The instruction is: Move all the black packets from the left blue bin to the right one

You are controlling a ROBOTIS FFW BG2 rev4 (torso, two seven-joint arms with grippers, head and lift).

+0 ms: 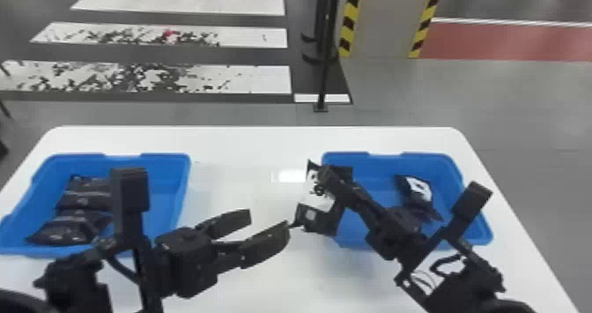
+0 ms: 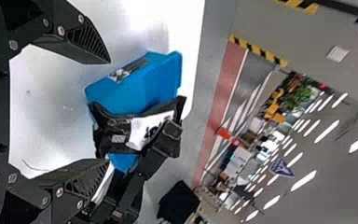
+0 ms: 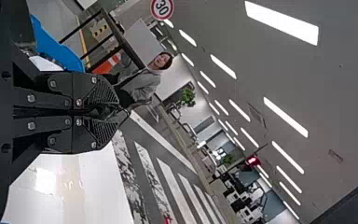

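Black left gripper (image 1: 269, 222) open, my right gripper (image 1: 325, 175) pinches a black-and-white packet (image 1: 320, 204) at the blue plastic right bin (image 1: 374, 158), another packet (image 1: 418, 191) inside, several dark packets (image 1: 72, 224) awaiting transfer from the left bin (image 1: 169, 171).

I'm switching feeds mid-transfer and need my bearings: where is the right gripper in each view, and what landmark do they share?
Head view: right gripper right of centre, by the right bin's left side, shut on a black packet.
Left wrist view: just below centre.
Right wrist view: left of centre.
Shared landmark: white table.
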